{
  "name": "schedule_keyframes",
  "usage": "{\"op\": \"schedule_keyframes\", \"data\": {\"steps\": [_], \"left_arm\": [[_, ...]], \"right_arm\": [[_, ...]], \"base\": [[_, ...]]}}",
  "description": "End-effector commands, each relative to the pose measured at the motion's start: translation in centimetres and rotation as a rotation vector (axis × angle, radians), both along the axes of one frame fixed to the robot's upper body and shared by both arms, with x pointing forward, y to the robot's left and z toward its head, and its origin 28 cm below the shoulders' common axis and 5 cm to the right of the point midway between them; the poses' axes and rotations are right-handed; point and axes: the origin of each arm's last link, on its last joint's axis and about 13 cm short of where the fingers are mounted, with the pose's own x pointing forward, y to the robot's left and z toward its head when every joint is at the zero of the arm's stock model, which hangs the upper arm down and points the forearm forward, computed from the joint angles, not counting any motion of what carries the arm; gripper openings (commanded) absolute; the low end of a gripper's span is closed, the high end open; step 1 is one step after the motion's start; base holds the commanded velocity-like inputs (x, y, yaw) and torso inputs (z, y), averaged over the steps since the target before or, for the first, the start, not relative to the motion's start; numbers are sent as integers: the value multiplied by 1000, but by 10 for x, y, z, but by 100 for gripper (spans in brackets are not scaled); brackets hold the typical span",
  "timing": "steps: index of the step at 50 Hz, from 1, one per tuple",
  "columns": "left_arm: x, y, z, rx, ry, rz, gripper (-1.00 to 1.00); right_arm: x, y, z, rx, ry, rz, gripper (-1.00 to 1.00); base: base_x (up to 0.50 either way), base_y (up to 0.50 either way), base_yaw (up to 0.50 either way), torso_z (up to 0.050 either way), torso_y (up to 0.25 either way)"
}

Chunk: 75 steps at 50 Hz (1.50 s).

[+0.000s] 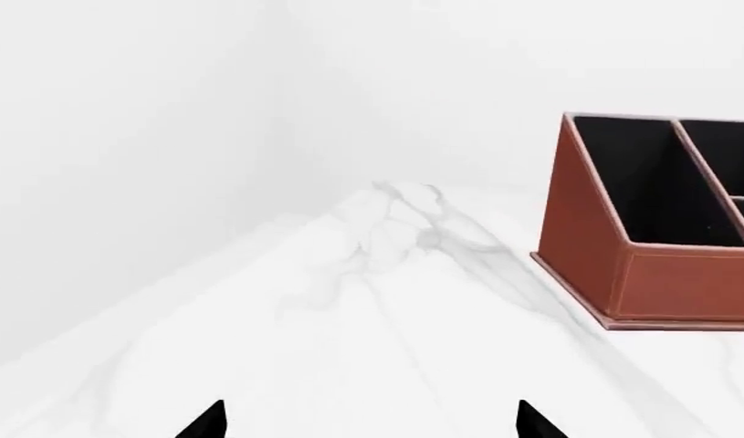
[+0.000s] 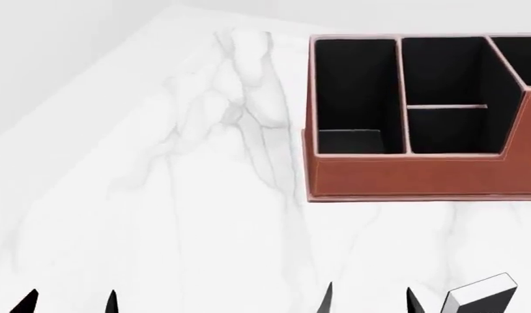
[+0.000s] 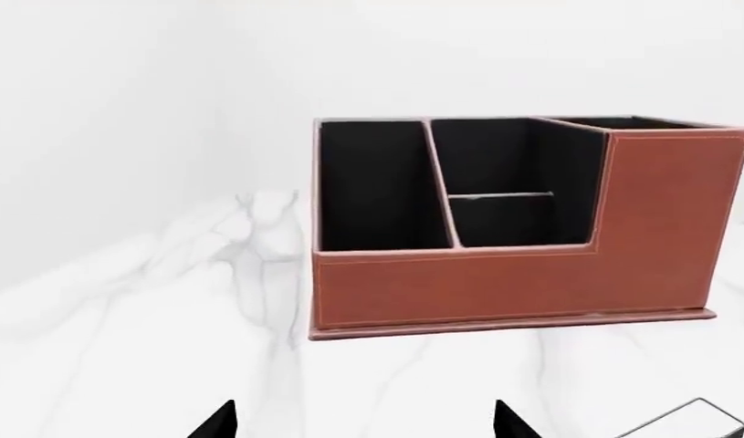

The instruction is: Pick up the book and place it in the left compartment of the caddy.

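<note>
The reddish-brown caddy (image 2: pixel 404 176) stands on the white marble table at the far right; it also shows in the left wrist view (image 1: pixel 664 283) and the right wrist view (image 3: pixel 506 287). Its left compartment (image 2: pixel 352 91) is a long black-lined slot, also visible in the wrist views (image 1: pixel 645 178) (image 3: pixel 378 182). The small book (image 2: pixel 483 295) lies on the table at the near right, just right of my right gripper (image 2: pixel 369 300); the right wrist view shows one corner of the book (image 3: pixel 700 422). My left gripper (image 2: pixel 70 301) is at the near left. Both grippers (image 1: pixel 369 420) (image 3: pixel 363 420) are open and empty.
The marble table (image 2: pixel 204 195) has grey veins and a left edge running diagonally toward the far corner (image 2: pixel 91 72). A plain white wall stands behind. The caddy has further squarish slots (image 2: pixel 447 72) to the right of the long one.
</note>
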Motion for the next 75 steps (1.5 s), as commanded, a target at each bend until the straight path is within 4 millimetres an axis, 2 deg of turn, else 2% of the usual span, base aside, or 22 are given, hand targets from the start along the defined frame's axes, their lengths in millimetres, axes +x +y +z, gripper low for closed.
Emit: {"op": "schedule_keyframes", "data": {"steps": [1,3,7,8,10,11,16,18,24,43,52,68,75], "left_arm": [[-2,1,4,-8,-16,3,100],[-2,1,5,-8,-17,3,100],[-2,3,25,-13,-93,17,100],[0,6,40,-19,-114,31,100],[2,10,58,-28,-148,36,100],[5,13,75,-32,-191,51,100],[7,24,115,-21,-310,117,100],[6,30,122,-27,-331,142,100],[-2,45,123,-80,-347,188,100],[0,44,116,-92,-338,192,100],[-1,45,116,-97,-337,192,100],[-1,44,113,-95,-331,183,100],[-1,45,113,-95,-331,182,100]], "right_arm": [[-2,-1,7,-8,-17,-8,100],[-2,-1,7,-7,-15,-10,100],[-1,-3,10,-11,-23,-21,100],[1,-2,14,-14,-28,-22,100],[3,-1,19,-23,-33,-19,100],[4,-1,24,-31,-38,-13,100],[6,-2,35,-37,-49,-14,100],[5,-3,37,-33,-57,-15,100],[4,-4,35,-19,-50,-12,100],[5,-3,30,4,-32,13,100],[5,-3,29,-7,-32,2,100],[4,-2,30,-6,-65,12,100],[7,-1,26,-41,-31,-30,100]], "base": [[0,0,0,0,0],[0,0,0,0,0],[0,0,0,0,0],[0,0,0,0,0],[0,0,0,0,0],[0,0,0,0,0],[0,0,0,0,0],[0,0,0,0,0],[0,0,0,0,0],[171,57,0,0,0],[431,144,0,0,0],[6,2,0,0,1],[474,158,0,0,0]]}}
